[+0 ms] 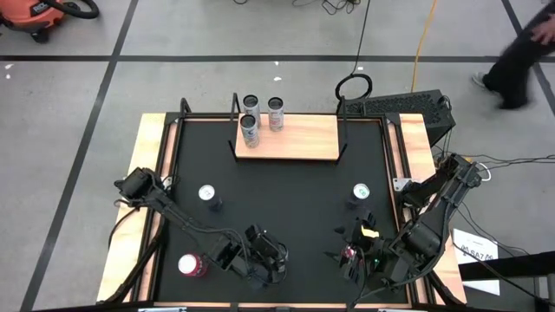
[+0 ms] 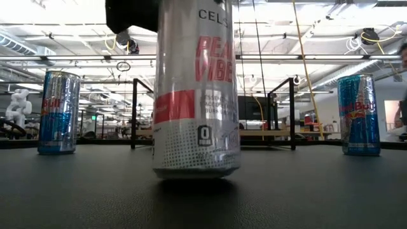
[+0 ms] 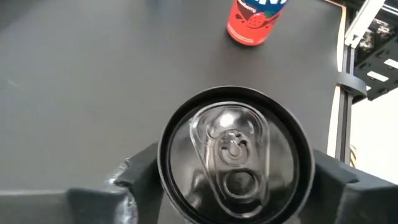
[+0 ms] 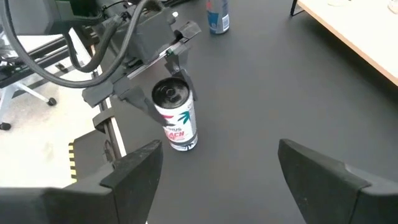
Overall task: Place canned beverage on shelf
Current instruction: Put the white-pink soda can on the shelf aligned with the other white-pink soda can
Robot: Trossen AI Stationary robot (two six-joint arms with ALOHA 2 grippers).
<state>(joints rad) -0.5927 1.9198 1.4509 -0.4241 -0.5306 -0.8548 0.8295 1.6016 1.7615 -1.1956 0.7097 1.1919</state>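
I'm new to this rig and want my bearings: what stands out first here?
A white can fills the low view, standing on the table with the left hand at its top. Three cans already stand at the shelf's left end; the right hand waits open high above the table.

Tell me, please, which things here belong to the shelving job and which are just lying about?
Job: white-and-silver beverage can in left pincer; light-wood shelf with black rails; two blue-and-silver cans; red can; right pincer, waiting open.
Lying about: orange vacuum cleaner; yellow cable; white paper sheets.
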